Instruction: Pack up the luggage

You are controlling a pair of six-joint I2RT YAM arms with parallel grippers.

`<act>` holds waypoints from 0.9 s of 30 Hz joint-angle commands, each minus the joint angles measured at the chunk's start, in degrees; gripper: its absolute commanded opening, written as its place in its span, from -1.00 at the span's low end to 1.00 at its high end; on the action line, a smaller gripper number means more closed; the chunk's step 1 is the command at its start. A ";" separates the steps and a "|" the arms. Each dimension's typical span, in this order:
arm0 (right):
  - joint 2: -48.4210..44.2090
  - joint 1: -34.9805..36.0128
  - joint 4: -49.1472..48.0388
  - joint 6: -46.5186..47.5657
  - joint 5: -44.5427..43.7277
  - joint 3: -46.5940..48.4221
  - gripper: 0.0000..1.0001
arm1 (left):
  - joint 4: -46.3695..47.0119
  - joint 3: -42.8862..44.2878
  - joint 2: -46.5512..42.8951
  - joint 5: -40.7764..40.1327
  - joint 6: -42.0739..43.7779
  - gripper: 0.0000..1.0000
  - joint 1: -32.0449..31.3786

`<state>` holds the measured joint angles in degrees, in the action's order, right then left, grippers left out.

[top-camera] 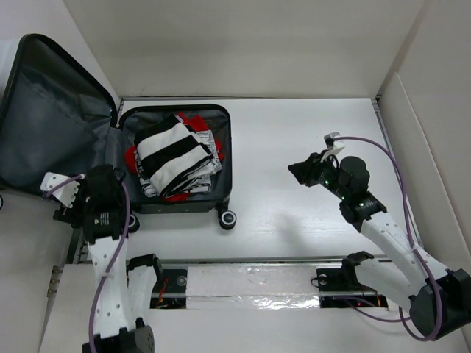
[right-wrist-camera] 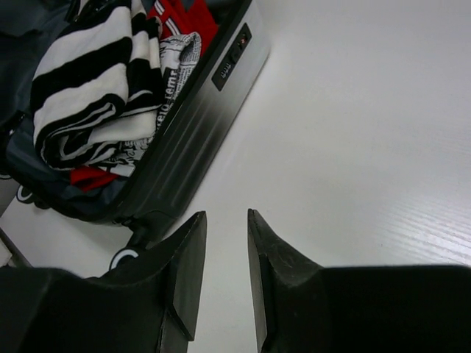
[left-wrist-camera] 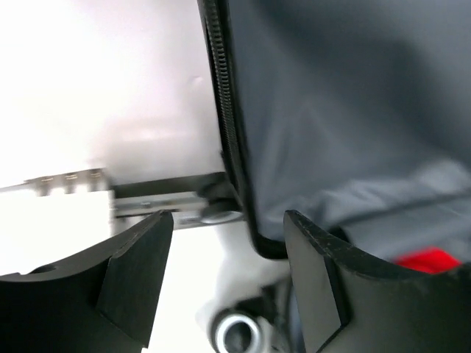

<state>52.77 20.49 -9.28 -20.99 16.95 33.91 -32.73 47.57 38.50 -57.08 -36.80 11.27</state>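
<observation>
Left end effector (left-wrist-camera: 228,239): fingers (left-wrist-camera: 136,283) spread wide, nothing pinched. The black zippered rim (left-wrist-camera: 224,132) of the luggage (top-camera: 51,121) runs down into the gap between them; whether it touches either finger I cannot tell. Grey lining fills the view to the right of that rim.

Right end effector (right-wrist-camera: 226,220): fingers (right-wrist-camera: 268,283) almost together with a narrow slit between, empty, hanging above bare desk (top-camera: 309,125), well apart from the luggage and to its right.

Luggage: lies open at the far left of the desk. Its lid leans out to the left past the desk edge. The base sits flat, one black wheel (top-camera: 227,218) at its near right corner. The base is filled with a folded black-and-white striped garment (top-camera: 173,154) on top, red cloth (top-camera: 193,121) beneath it, and a piece printed with lettering (right-wrist-camera: 173,73) at the right side.

Surface: white and matte, with faint wood grain in the right wrist view. Plain white panels (top-camera: 243,44) wall in the far and right sides. A crinkled white strip (top-camera: 250,283) runs along the near edge between the arm bases. Purple cables (top-camera: 383,151) loop from both arms.
</observation>
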 commanded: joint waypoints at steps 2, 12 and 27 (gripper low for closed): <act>-0.39 1.39 0.49 2.18 -2.36 3.71 -0.29 | -2.61 1.56 7.99 -7.70 -6.46 0.16 4.90; 2.77 3.33 1.71 3.85 -2.01 5.29 -0.29 | 2.85 10.96 18.35 -1.72 0.67 -0.02 8.66; 6.63 4.91 3.04 4.47 -6.05 6.87 -0.29 | 6.35 11.32 17.32 9.14 3.04 -1.00 3.78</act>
<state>58.22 24.56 -5.10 -17.34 11.16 38.04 -30.35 57.89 57.95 -57.32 -34.57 19.38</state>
